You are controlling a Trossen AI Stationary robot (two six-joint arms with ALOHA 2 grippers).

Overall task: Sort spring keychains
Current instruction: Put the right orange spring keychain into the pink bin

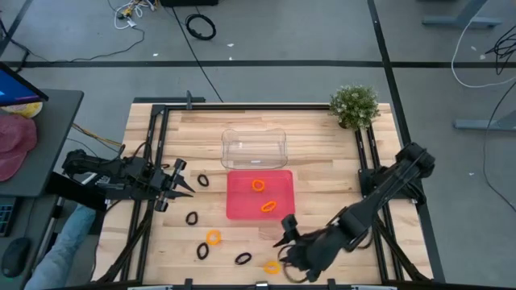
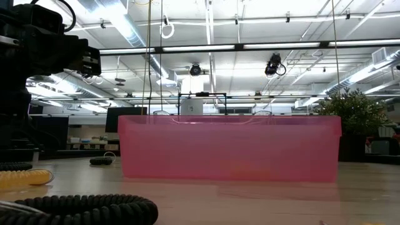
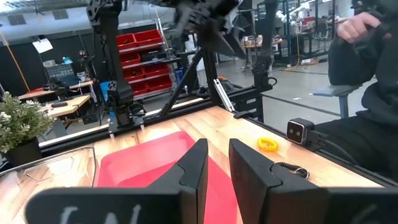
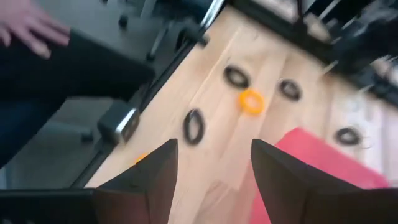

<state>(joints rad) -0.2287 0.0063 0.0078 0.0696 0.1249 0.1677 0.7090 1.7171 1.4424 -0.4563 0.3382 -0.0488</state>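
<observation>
The wooden table [image 1: 322,161] fills the middle of the high view, with a dark arm at each side. On it, a clear plastic bin [image 1: 254,150] stands toward the far edge and the red tray [image 1: 260,194] lies just in front of it, with a small potted plant [image 1: 355,105] at the far right corner.

The right gripper [image 1: 284,234] hangs over the near part of the table, just off the tray's near right corner, its fingers [image 4: 155,171] about half open and holding nothing. The left gripper [image 1: 184,179] sits at the table's left side, pointing toward the tray, its fingers [image 3: 193,171] drawn near together with a narrow gap between them and nothing pinched.

Two orange spring keychains [image 1: 263,196] lie inside the tray. Another orange one [image 1: 213,237] rests on the wood near the front, and a fourth [image 1: 272,267] lies by the front edge (partly under the right gripper). Four black keychains [image 1: 202,180] are scattered on the wood left of and in front of the tray, all apart from each other
</observation>
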